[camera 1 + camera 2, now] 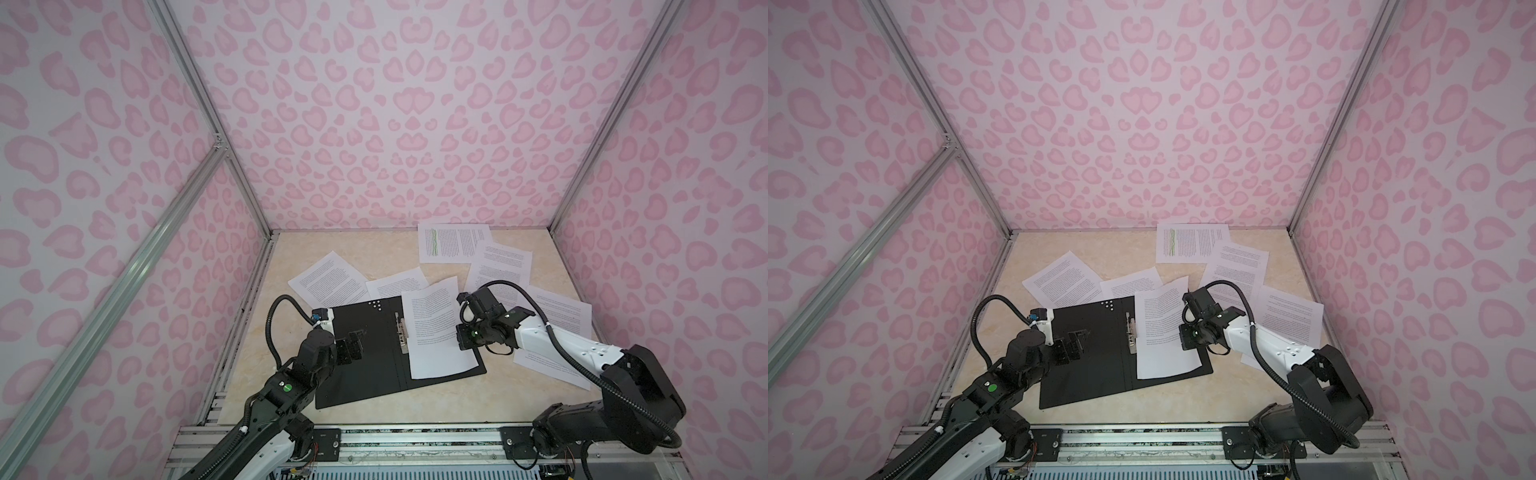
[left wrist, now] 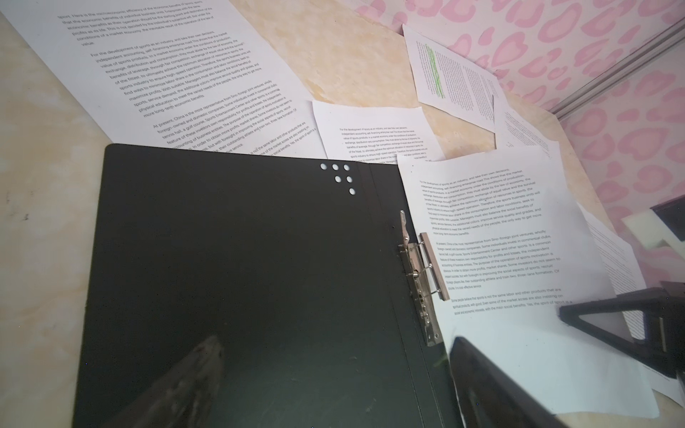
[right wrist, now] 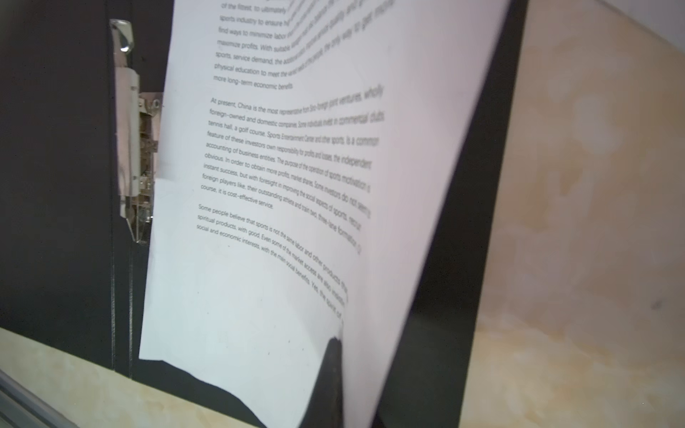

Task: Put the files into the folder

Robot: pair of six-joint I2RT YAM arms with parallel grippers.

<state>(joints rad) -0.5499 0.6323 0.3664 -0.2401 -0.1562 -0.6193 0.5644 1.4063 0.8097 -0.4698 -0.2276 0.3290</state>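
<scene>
The folder lies open on the table, black inside up, with its metal clip at the spine. One of the files, a printed sheet, rests on the folder's right half. My right gripper is shut on that sheet's right edge, which curls up. My left gripper hangs open over the folder's left half, holding nothing. Several other files lie loose behind and to the right, among them one with green lines.
Loose sheets lie at back left, behind the folder, and under my right arm. Pink patterned walls close three sides. A metal rail runs along the front edge.
</scene>
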